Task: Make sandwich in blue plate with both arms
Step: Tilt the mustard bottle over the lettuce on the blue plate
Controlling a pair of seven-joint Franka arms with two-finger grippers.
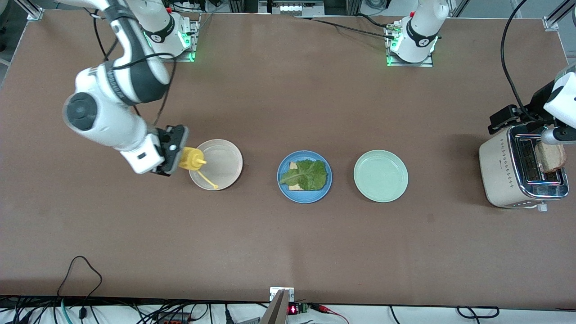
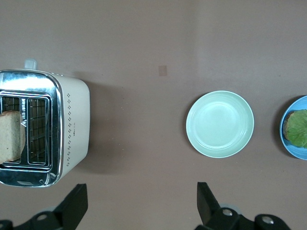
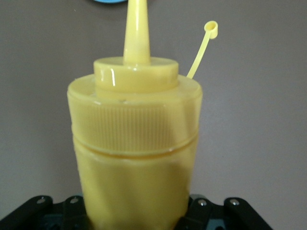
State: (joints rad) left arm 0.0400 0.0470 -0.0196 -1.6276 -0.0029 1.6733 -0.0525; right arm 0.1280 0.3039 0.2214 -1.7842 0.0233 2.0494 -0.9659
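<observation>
The blue plate point(image 1: 326, 188) lies mid-table and holds a bread slice point(image 1: 293, 165) covered by a ruffled green lettuce leaf point(image 1: 307, 175). A second bread slice point(image 1: 550, 156) stands in the toaster point(image 1: 504, 173) at the left arm's end of the table. My right gripper point(image 1: 173, 150) is shut on a yellow squeeze bottle point(image 1: 190, 158), tilted so its nozzle is over the rim of the cream-white plate point(image 1: 227, 157). The bottle point(image 3: 136, 143) fills the right wrist view, its cap hanging loose on its strap. My left gripper point(image 2: 141, 203) hangs open and empty beside the toaster point(image 2: 72, 124).
A pale mint-green plate point(image 1: 380, 176) lies bare between the blue plate and the toaster. The three plates form a row across the table's middle. Cables run along the edge nearest the front camera.
</observation>
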